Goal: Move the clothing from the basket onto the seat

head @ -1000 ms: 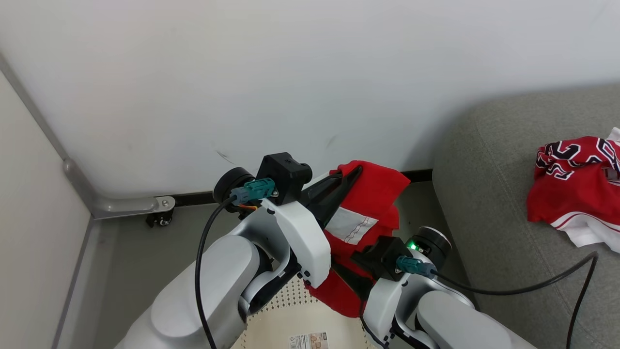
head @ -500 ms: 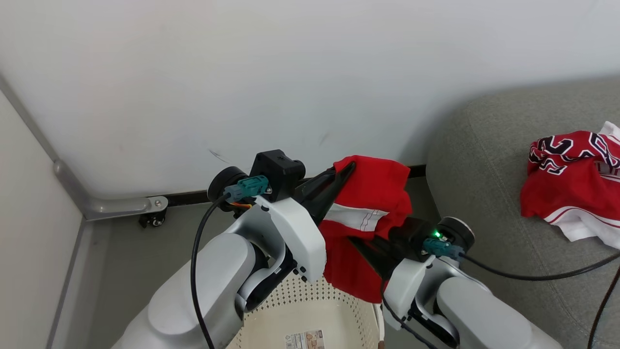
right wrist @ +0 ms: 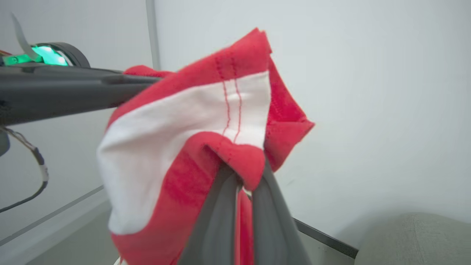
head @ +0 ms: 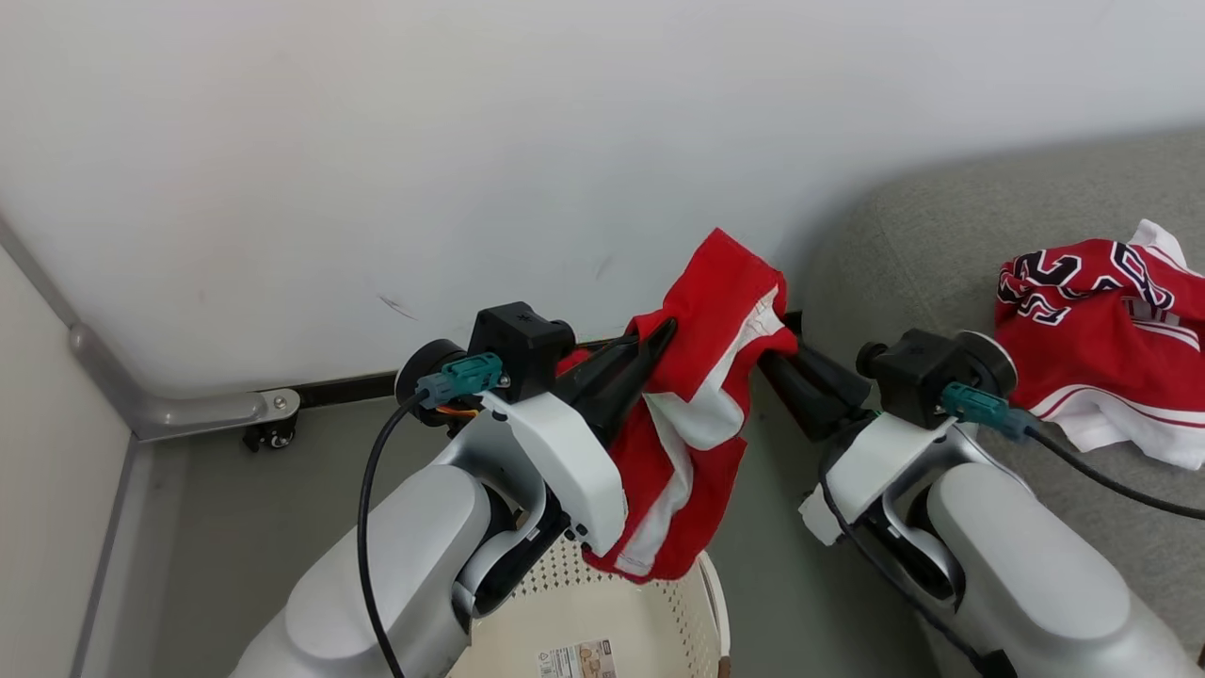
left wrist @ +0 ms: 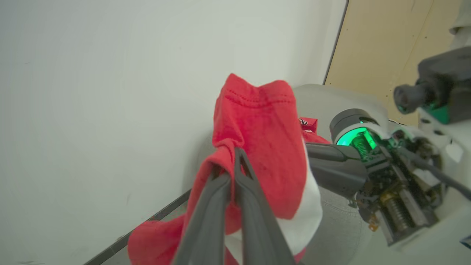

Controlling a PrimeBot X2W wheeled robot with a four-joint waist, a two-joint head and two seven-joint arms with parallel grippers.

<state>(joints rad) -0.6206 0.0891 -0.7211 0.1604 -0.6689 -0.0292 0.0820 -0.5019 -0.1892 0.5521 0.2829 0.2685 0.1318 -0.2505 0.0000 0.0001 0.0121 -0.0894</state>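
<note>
Two red garments with white trim are showing. One, the held garment point(head: 701, 377), is hanging in the air between the two grippers, above the basket point(head: 659, 603) at the near edge. A broad white panel crossed by two thin red stitched lines is running through its middle, and a hemmed red edge is standing up at its top. Its lower end is drooping to the basket's far rim, though I cannot tell whether it is touching. The left gripper point(head: 665, 330) is pinching a red fold on the garment's left side, with both dark fingers pressed together on the cloth. The right gripper point(right wrist: 243, 175) is likewise clamping a red hem fold on the garment's right side. The second garment point(head: 1092, 330) is lying crumpled on the sofa point(head: 941, 245) at the far right, well apart from the held one, displaying black numerals outlined in white and a white edge with red stripes. One basket, cream with rows of small round holes, is sitting under the left forearm, with a printed label point(head: 574, 659) showing on its inside. One grey woven sofa is occupying the right side, and a pale wall point(head: 377, 141) is rising behind everything above a grey floor point(head: 235, 508).
</note>
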